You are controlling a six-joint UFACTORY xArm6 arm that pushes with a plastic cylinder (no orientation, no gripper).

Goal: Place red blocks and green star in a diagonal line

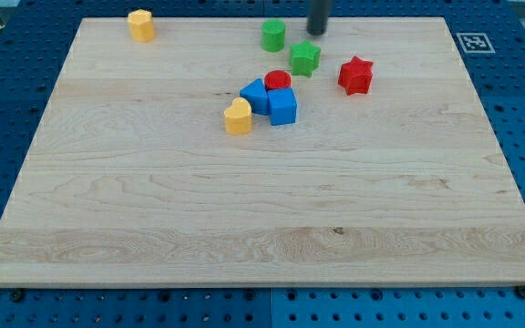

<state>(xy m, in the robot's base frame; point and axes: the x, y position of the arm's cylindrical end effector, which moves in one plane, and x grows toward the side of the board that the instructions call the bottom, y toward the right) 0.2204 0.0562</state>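
Note:
A green star (304,58) lies near the view's top centre of the wooden board (153,200). A red star (355,76) lies to its right. A red round block (278,81) lies below-left of the green star, partly hidden behind the blue blocks. My tip (317,32) comes down from the view's top edge, just above and slightly right of the green star, apart from it. A green cylinder (273,35) stands left of my tip.
A blue cube (283,107) and a blue block (256,95) touch the red round block from below. A yellow block (238,117) touches the blue ones at lower left. Another yellow block (140,25) sits at the top left. A marker tag (473,42) lies off the board's top right.

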